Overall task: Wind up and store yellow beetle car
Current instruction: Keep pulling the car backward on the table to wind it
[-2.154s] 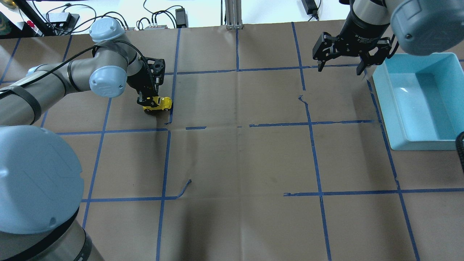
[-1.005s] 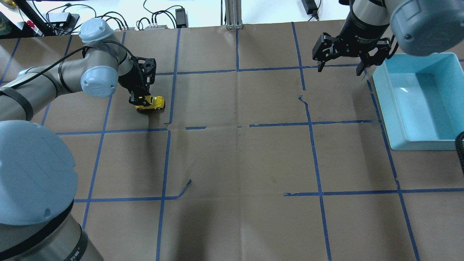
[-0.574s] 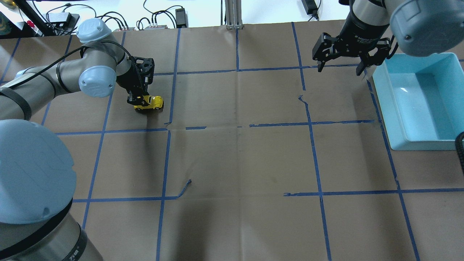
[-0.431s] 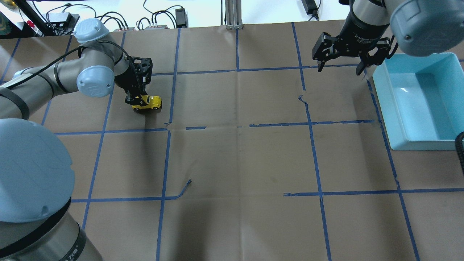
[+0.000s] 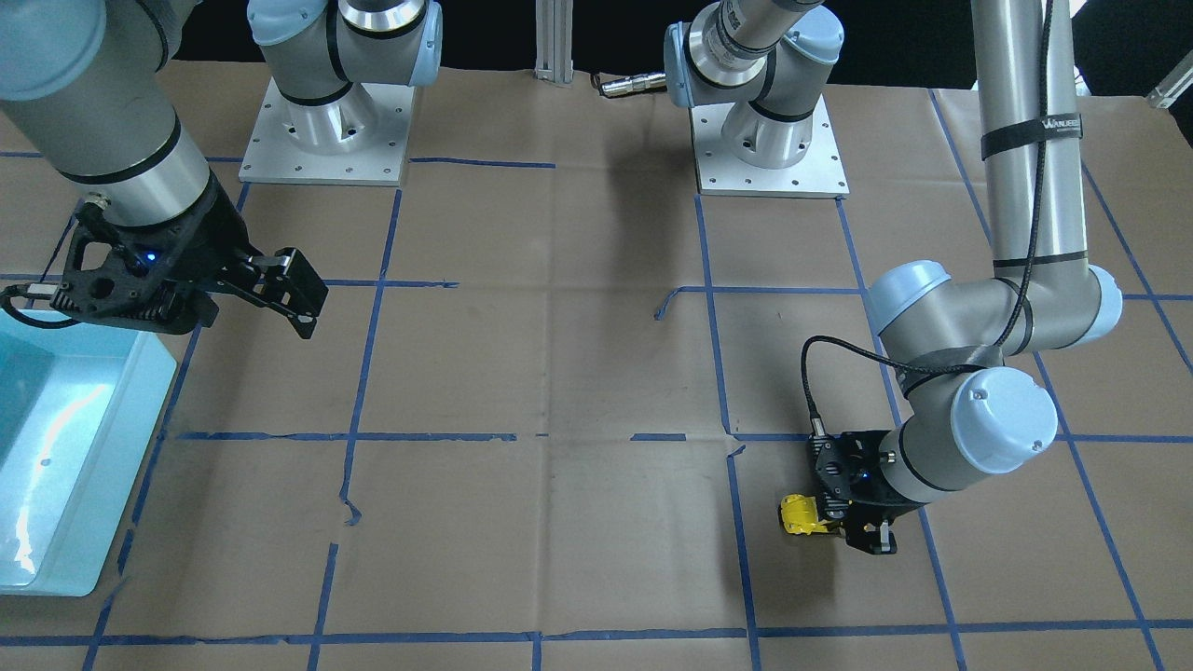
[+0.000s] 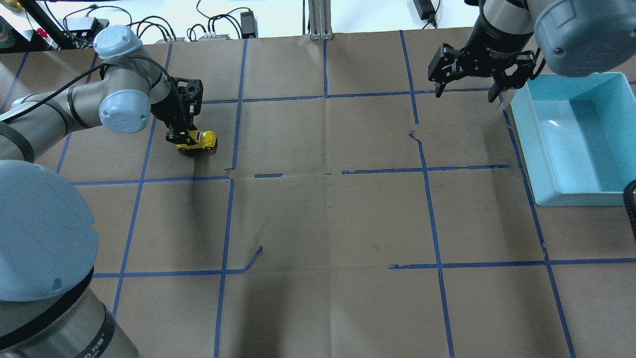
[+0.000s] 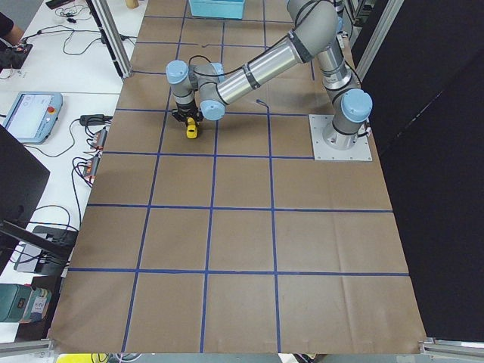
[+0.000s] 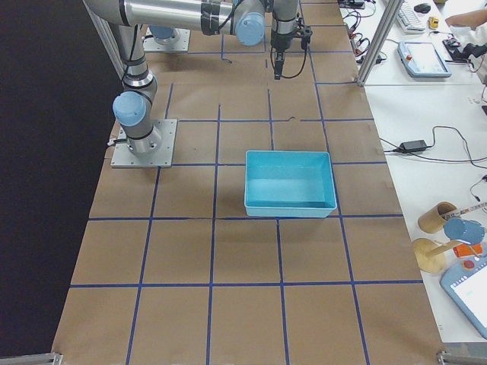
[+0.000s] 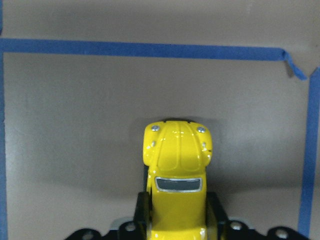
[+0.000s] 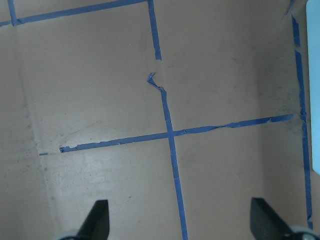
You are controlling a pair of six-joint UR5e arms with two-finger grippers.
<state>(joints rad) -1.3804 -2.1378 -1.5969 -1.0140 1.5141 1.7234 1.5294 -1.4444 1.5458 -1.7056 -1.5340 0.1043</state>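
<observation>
Risks first. The brown paper table cover is creased along its folds, so a toy rolling over it may veer off line. The light-blue bin stands at the robot's right edge, well apart from the car across the whole grid. A wound car let go on the paper could run anywhere but there, so it will likely need catching or carrying. The right gripper hangs above the table just beside the bin's far corner, jaws spread wide, nothing in them; judged poorly placed to stop a runaway. The left gripper is clamped on the rear half of the yellow beetle car. The car sits wheels-down, as far as I can tell, in a far square on the robot's left, nose free and pointing toward the robot's right. The grip is short and on glossy rounded paint: too hard a downward press while dragging could squirt the car out; too light, and the wheels skid with the spring unwound. A curled tape end lies ahead and to one side of the nose; a wheel snagging it would stall or turn the toy. Containers: the bin only; no object shows in it, just glare on its floor.
</observation>
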